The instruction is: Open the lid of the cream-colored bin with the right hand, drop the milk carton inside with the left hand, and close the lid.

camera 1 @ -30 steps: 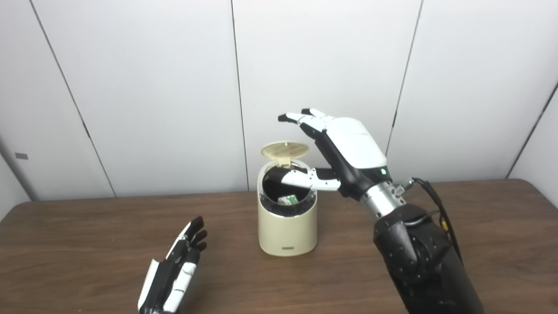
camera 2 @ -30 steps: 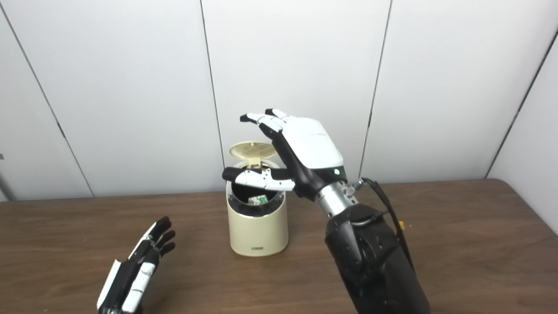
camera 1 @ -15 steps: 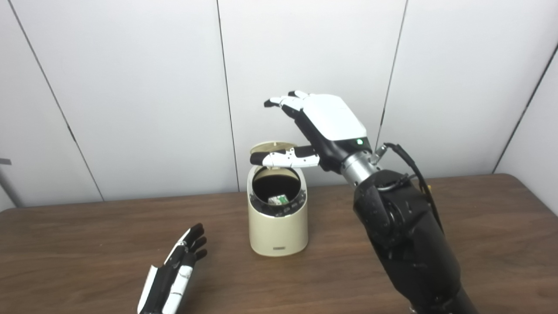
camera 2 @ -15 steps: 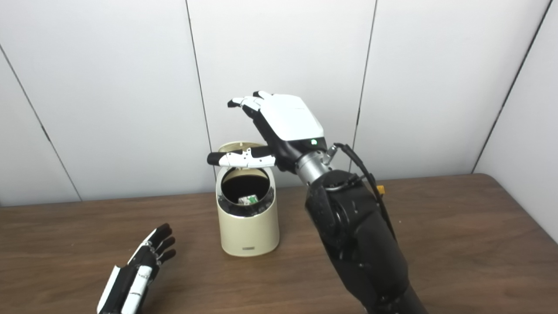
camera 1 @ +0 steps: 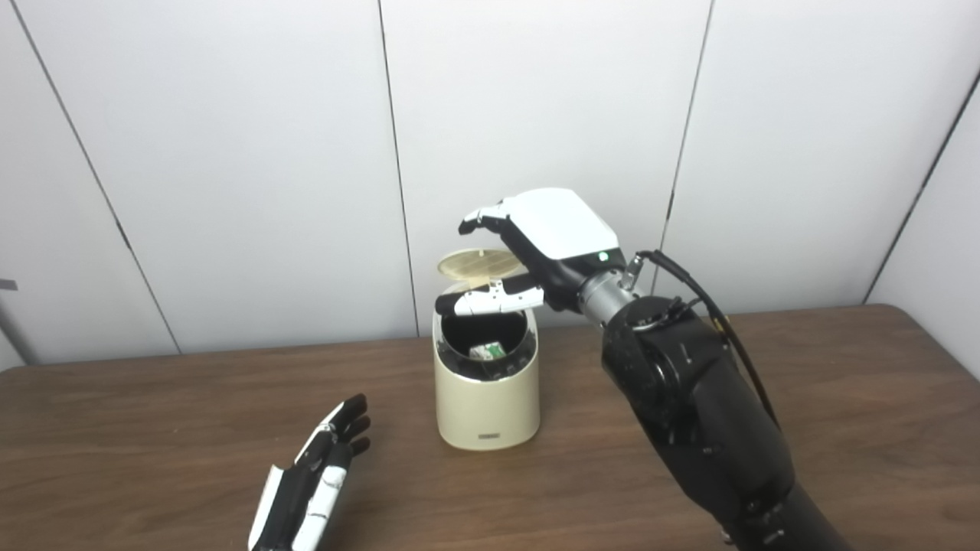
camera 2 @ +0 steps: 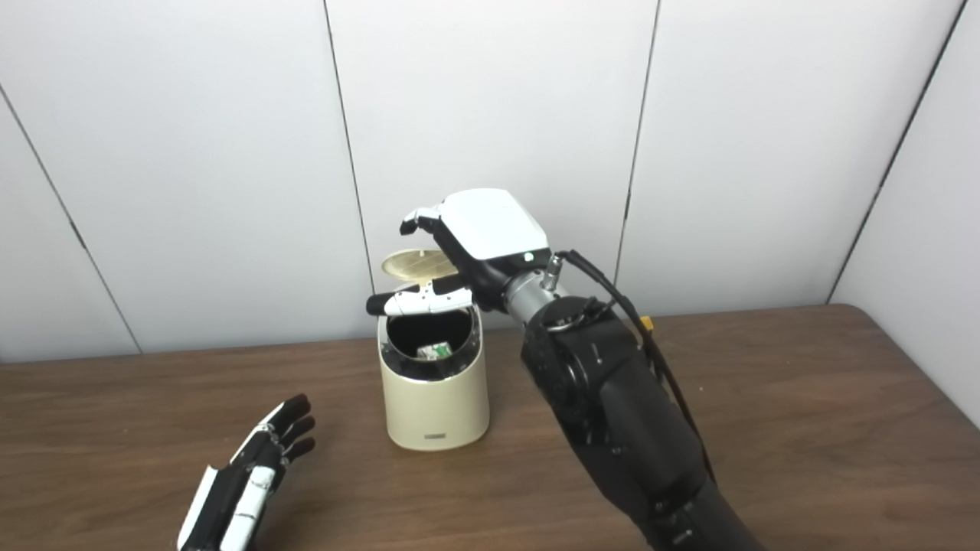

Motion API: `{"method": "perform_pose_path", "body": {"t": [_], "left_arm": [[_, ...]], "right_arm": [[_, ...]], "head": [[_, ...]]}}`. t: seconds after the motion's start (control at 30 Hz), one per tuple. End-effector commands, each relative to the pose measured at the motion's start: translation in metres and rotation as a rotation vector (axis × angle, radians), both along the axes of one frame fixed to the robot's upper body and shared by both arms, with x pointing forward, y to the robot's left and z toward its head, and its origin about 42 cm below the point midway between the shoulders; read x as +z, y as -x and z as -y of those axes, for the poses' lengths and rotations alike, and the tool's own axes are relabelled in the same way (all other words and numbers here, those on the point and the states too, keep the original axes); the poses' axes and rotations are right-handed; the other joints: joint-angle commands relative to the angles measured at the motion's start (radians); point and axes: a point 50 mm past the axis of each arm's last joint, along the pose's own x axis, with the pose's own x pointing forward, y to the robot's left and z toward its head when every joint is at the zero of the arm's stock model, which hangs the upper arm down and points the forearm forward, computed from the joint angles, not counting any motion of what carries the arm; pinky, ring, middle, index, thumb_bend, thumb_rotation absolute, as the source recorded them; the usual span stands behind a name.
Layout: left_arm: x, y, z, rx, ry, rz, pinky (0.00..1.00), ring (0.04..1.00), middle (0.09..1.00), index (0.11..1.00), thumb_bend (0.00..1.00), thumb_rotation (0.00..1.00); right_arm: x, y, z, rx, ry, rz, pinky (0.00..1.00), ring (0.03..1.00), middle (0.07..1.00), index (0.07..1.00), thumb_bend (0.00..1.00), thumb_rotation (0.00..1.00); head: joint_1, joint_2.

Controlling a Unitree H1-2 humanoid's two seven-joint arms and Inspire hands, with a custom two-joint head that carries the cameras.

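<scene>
Left eye view showed my right hand [camera 1: 547, 241] had dropped lower over the round cream-colored bin's [camera 1: 487, 398] raised lid [camera 1: 480, 264], fingers curled, holding nothing. I saw the little white-and-green milk carton [camera 1: 487, 351] already inside, so closing came next. My left hand [camera 1: 310, 482] hovered open, empty, above the brown wooden table [camera 1: 842, 398].

The table [camera 1: 153, 398] looks like dark brown wood-grain laminate, smooth with a soft sheen. The cream-colored bin [camera 1: 486, 402] appears to be smooth satin plastic, its raised lid [camera 1: 481, 263] a paler plastic with a fine ribbed underside, its inner rim dark and glossy. The milk carton [camera 1: 487, 351] inside looks like printed paperboard. The right hand [camera 1: 528, 252] has a glossy white plastic shell over matt black parts, with a bare metal wrist collar and a matt black arm casing. The left hand [camera 1: 310, 490] shows the same white and black plastic. The wall panels [camera 1: 230, 153] look matt white and smooth.
</scene>
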Motion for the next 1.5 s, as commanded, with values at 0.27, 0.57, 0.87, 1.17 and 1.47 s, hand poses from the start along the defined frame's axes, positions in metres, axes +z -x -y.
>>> {"method": "perform_pose_path", "body": {"t": [0.27, 0.57, 0.87, 1.17, 1.47], "left_arm": [[0.016, -0.013, -0.003, 0.015, 0.022, 0.066, 0.88, 0.909, 0.921, 0.930, 0.63, 0.82], [0.020, -0.014, -0.001, 0.021, 0.017, 0.071, 0.88, 0.910, 0.914, 0.925, 0.65, 0.82], [0.024, -0.012, 0.002, 0.021, 0.028, 0.079, 0.90, 0.911, 0.912, 0.923, 0.64, 0.81], [0.028, -0.011, 0.007, 0.031, 0.053, 0.072, 0.88, 0.903, 0.908, 0.918, 0.63, 0.80], [0.030, -0.016, 0.013, 0.043, 0.040, 0.084, 0.86, 0.899, 0.903, 0.916, 0.66, 0.80]], "right_arm": [[0.005, 0.010, 0.018, 0.018, 0.010, 0.009, 0.88, 0.860, 0.774, 0.742, 0.80, 0.94], [-0.012, 0.022, 0.028, 0.013, 0.020, -0.006, 0.82, 0.847, 0.759, 0.727, 0.81, 0.98], [-0.046, 0.033, 0.034, 0.030, 0.000, -0.073, 0.84, 0.831, 0.780, 0.739, 0.79, 0.93], [-0.066, 0.040, 0.045, 0.018, 0.018, -0.136, 0.88, 0.842, 0.790, 0.754, 0.79, 0.94], [-0.089, 0.048, 0.042, 0.050, 0.215, -0.115, 0.89, 0.884, 0.844, 0.816, 0.74, 0.87]], "head": [[0.009, 0.003], [0.013, 0.007], [0.020, 0.021], [0.019, 0.038], [0.029, 0.037]]}}
